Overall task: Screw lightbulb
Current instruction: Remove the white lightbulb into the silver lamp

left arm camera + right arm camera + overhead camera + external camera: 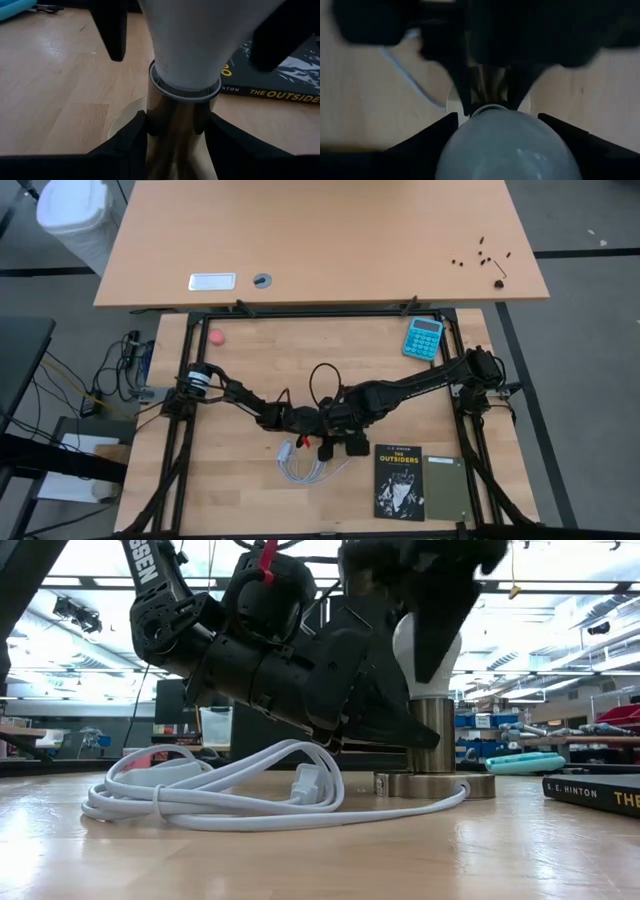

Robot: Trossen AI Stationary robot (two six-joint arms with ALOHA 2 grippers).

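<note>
The white lightbulb (412,652) stands upright, its lower end in the top of a shiny metal socket (434,740). The socket's round foot (436,785) rests on the wooden table. My left gripper (177,142) comes in level and low and is shut on the socket's column. My right gripper (497,120) points straight down over the bulb, one finger on each side of the globe (507,150). In the high view both grippers meet at the table's middle (328,430), and the bulb is hidden under them. My left gripper pinches the socket's metal column (175,117) between its two fingers, just under the white collar. It comes in nearly level from the table's left, fingers across the column. The socket stands upright on its foot. My right gripper comes from above, pointing down, with its fingers (440,132) against two opposite sides of the bulb's globe (465,137). The bulb stands upright in the socket.
A coiled white cable (215,795) lies on the table next to the socket, toward the near edge. A dark book (418,480) lies at the near right and a blue calculator (423,337) at the far right. A small pink thing (215,336) sits far left.
</note>
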